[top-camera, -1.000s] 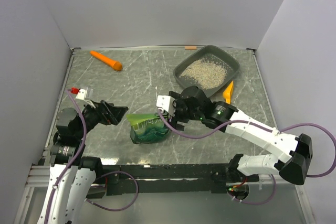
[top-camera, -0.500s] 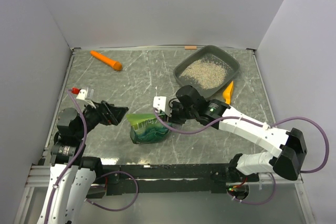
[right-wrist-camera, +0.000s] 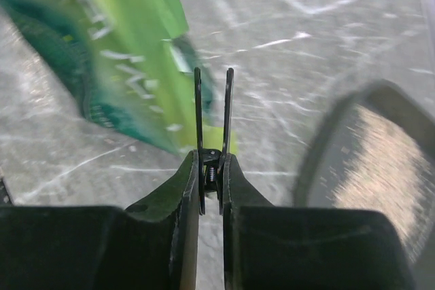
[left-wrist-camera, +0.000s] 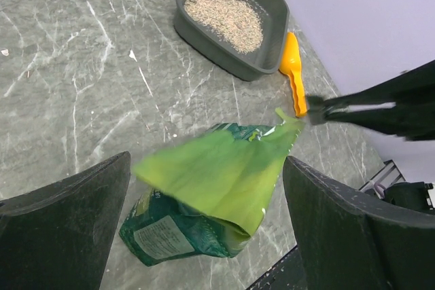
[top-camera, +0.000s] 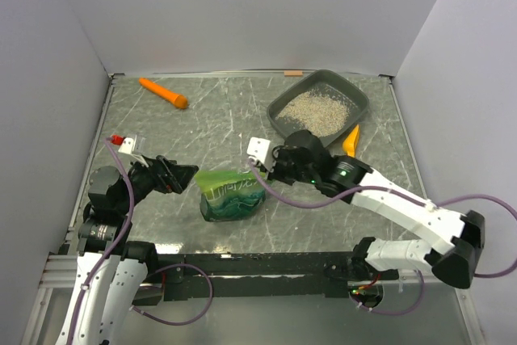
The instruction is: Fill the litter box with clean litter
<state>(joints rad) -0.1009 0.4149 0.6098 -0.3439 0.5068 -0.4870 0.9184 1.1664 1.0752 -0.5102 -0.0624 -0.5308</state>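
The dark grey litter box (top-camera: 361,103) sits at the back right with clean litter (top-camera: 317,111) in its bottom; the left wrist view shows the litter box (left-wrist-camera: 224,62) and its litter (left-wrist-camera: 224,15) too. A green glossy bag (top-camera: 230,195) stands mid-table. My right gripper (top-camera: 265,175) is at the bag's top right corner. Its jaws (right-wrist-camera: 211,161) are shut, and their two thin fingertips reach the green bag (right-wrist-camera: 136,45). My left gripper (top-camera: 179,177) stands open just left of the bag, and its fingers (left-wrist-camera: 61,236) frame the bag (left-wrist-camera: 217,174) without touching it.
An orange scoop (top-camera: 350,141) lies against the litter box's near right corner. An orange carrot-shaped object (top-camera: 164,93) lies at the back left. Pale walls close in the table on three sides.
My right gripper's jaws have closed at the bag's top corner; its wrist went left, then back right, and the bag's top now stretches toward it. The left arm has not moved.
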